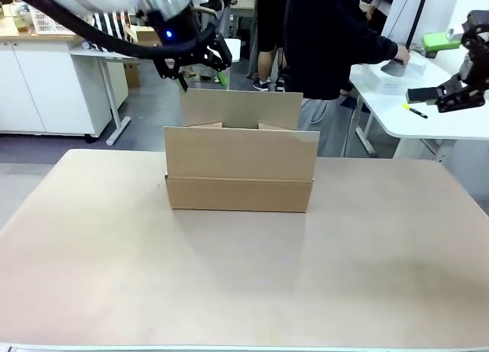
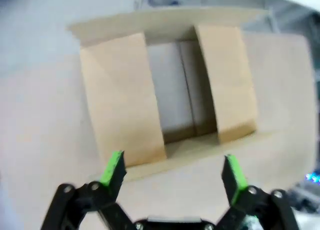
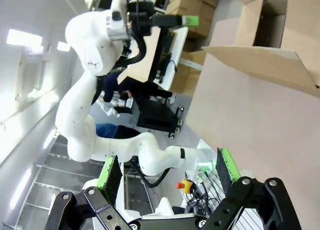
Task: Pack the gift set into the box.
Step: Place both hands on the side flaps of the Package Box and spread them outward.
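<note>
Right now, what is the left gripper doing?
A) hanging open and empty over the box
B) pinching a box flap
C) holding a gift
A: the left gripper hangs over the box with its fingers apart and nothing between them.

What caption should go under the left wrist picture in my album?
Open left gripper hovers over the open box on the table, with nothing seen inside it.

A wide tan table [image 1: 244,276] was seen in the foreground. Beyond its far edge a person in dark clothes [image 1: 325,39] was seen standing. Past the table's far right corner a white desk [image 1: 428,121] was set, with a black and yellow pen [image 1: 415,111] laid on it. Past its far left corner a white cabinet [image 1: 38,88] was seen.
</note>
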Tool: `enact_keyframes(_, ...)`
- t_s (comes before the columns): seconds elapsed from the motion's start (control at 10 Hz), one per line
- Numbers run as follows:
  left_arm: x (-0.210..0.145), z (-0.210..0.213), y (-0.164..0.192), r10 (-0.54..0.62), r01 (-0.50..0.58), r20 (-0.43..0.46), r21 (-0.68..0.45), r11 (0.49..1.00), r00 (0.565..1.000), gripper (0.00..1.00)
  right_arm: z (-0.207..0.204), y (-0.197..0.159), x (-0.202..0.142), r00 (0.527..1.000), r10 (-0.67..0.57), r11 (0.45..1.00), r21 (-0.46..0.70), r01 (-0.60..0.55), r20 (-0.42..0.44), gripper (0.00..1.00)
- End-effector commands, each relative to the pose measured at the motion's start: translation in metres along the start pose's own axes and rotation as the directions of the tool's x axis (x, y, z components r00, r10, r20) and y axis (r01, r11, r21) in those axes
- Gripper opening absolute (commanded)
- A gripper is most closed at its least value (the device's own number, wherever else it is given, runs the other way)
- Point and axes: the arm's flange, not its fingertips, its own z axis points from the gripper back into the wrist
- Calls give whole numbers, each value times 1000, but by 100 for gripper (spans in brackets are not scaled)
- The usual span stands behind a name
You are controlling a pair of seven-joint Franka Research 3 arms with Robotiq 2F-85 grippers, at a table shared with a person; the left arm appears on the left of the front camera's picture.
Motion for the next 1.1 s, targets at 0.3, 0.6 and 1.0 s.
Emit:
enact_keyframes(0.3,8,-82,-37,225,-251,119,285,925,967,100,-2,0,3,1000,30,999,29,-30,11,100)
enact_keyframes(0.6,22,-127,-62,31,-17,-31,385,923,999,100,-2,0,3,1000,30,999,29,-30,11,100)
enact_keyframes(1.0,42,-167,-66,26,43,-153,431,901,988,100,-2,0,3,1000,30,999,29,-30,11,100)
